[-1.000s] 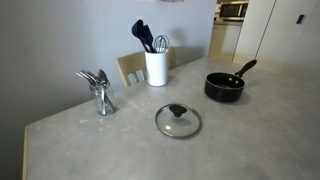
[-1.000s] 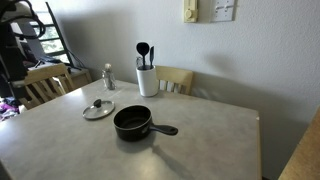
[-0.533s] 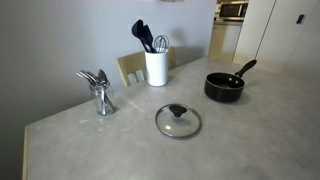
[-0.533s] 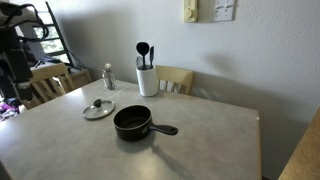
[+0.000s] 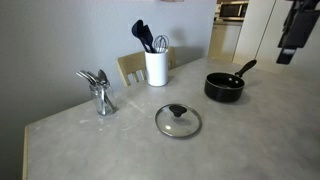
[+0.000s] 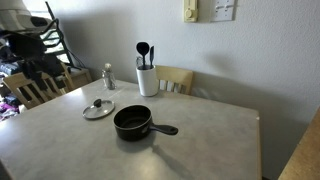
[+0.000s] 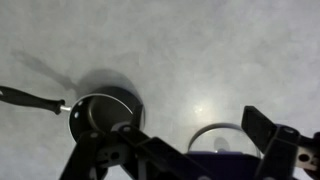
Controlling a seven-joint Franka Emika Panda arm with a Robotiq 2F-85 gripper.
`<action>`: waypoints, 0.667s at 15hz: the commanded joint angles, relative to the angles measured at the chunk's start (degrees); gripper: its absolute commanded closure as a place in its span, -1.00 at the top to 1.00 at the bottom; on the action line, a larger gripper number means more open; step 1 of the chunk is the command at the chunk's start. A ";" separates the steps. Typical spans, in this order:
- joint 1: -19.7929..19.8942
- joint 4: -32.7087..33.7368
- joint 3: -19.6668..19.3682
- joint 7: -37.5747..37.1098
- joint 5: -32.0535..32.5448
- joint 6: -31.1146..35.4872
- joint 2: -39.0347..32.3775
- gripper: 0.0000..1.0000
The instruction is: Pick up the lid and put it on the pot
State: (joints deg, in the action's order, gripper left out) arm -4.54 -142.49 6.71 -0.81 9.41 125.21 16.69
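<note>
Lid [image 5: 178, 121] of clear glass, with a metal rim and a black knob, lies flat on the grey table [image 5: 120, 150]. In this exterior view it is nearest the camera and well apart from the pot [image 5: 224, 89]. To one side of it, further back, a glass jar [image 5: 100, 96] holds spoons. The pot, small and black, stands uncovered, its long handle pointing away towards the far edge. Behind both, a white holder [image 5: 156, 68] carries dark kitchen tools and a whisk, with a wooden chair [image 5: 130, 68] just beyond the table.

Only the wrist view looks straight down. It shows the pot's shiny inside and part of the lid's rim low in the picture, half hidden behind the gripper [image 7: 188, 122]. The gripper's two fingers are spread wide and grasp nothing. In an exterior view the arm [image 5: 292, 28] hangs high at the top corner, above and past the pot. In an exterior view from the opposite side, the pot [image 6: 132, 122] is nearest and the lid [image 6: 98, 108] lies behind it.
</note>
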 commanded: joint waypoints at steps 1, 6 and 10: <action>-1.18 7.42 1.02 1.67 1.12 5.46 -11.85 1.00; -1.82 8.20 0.95 0.64 0.47 5.11 -12.99 1.00; -1.89 8.44 0.65 3.65 -1.66 7.23 -13.88 1.00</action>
State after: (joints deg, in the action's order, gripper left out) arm -6.12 -133.91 7.89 -0.04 9.66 130.44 3.47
